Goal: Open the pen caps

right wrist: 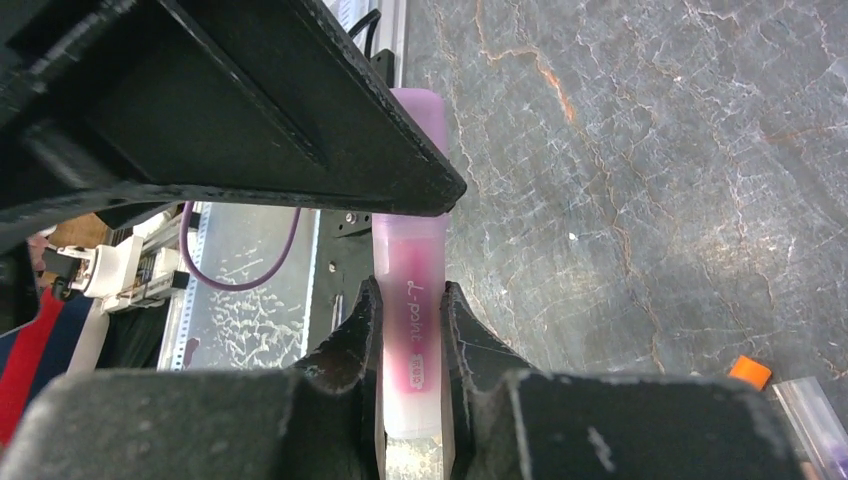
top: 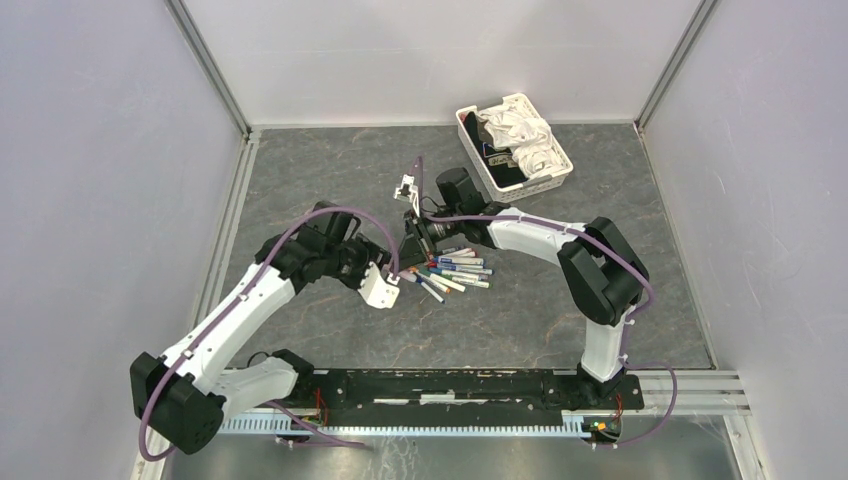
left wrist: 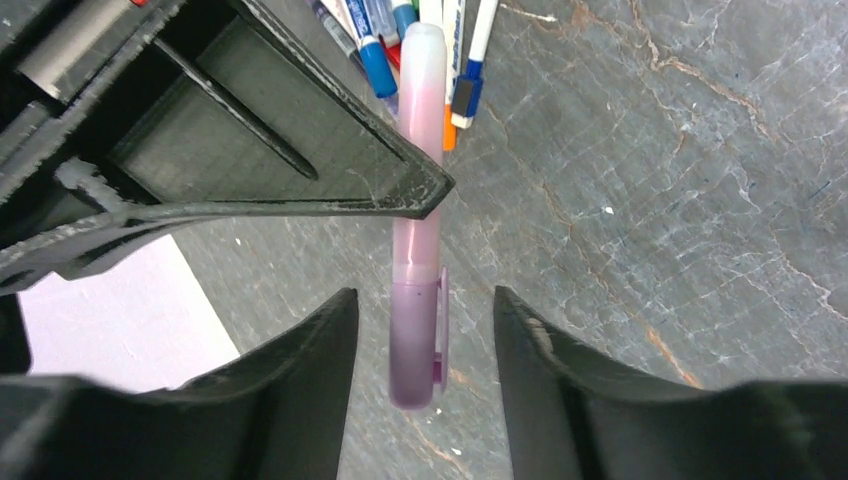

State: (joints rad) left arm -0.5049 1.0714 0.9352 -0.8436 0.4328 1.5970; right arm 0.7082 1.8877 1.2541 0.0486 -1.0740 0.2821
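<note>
— In the right wrist view, the right pincer point(right wrist: 410, 300) clamps the pink pen point(right wrist: 410, 360) by its barrel.
— The left wrist view adds that pen's purple cap point(left wrist: 412, 345), untouched between the parted jaws of the left pincer point(left wrist: 422, 296); overhead it is too small to make out.

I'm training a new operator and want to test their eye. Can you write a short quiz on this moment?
1. True or false: the right hand is clamped on the pink pen.
2. At the purple cap, the left hand is: A) squeezing it, B) open with a gap on each side, C) nowhere near it.
3. Where does the white basket sit relative to the loose pens?
Key: 1 true; 2 B; 3 farther from the arms, to the right.
</note>
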